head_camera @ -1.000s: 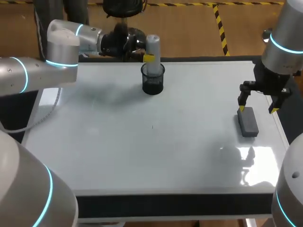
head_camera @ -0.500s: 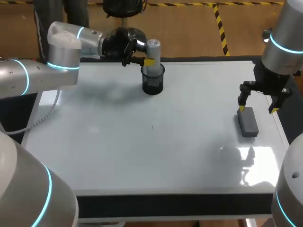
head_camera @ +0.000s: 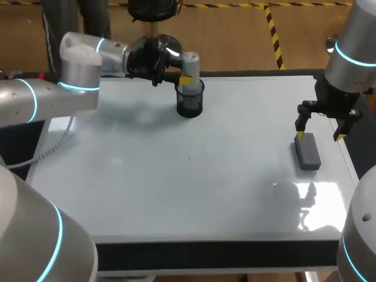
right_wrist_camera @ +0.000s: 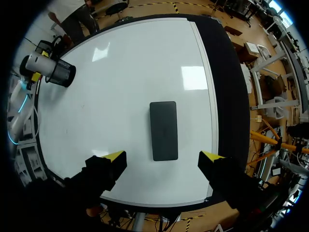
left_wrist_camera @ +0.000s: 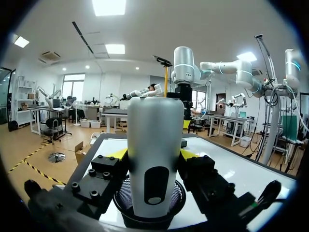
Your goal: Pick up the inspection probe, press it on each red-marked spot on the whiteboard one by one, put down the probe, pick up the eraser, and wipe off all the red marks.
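white and bare of red marks as far as i can see, the whiteboard [head_camera: 176, 194] covers the desk. the inspection probe [head_camera: 188, 70] stands upright in a black mesh cup [head_camera: 190, 103] near the upper middle of the frame. the left pincer [head_camera: 176, 76] flanks the probe, yellow tips at either side of the barrel; whether they press it i cannot tell. the eraser [head_camera: 307, 151] lies flat at the right, and the right pincer [head_camera: 322, 130] hangs spread above it. this fits probe being taken or just returned. either way, keeping the barrel vertical and clear of the cup rim seems wise.
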